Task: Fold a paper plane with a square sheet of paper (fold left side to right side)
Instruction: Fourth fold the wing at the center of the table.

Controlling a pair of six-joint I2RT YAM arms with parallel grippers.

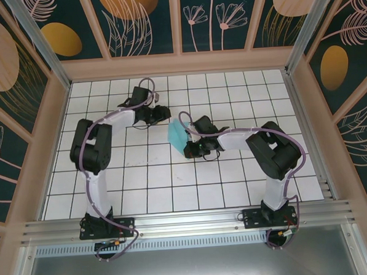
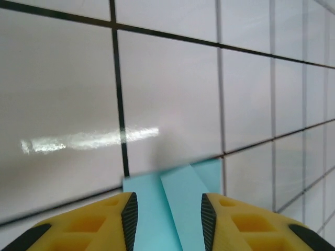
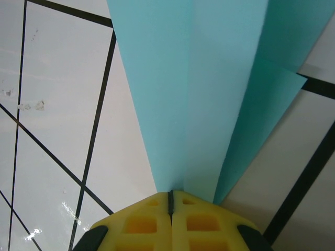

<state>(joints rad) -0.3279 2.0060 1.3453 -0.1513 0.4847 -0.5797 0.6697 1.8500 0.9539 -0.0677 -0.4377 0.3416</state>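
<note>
Table (image 1: 235, 178): plane (image 3: 199, 94) narrows toward right gripper (image 3: 170, 197).

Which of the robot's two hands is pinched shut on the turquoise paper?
The right hand: its yellow fingers meet, with the paper coming out of the seam. The left hand has its fingers apart, the paper lying ahead of them.

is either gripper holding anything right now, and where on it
The right gripper is shut on the narrow end of the folded paper. The left gripper is open, moving toward its other end.
</note>
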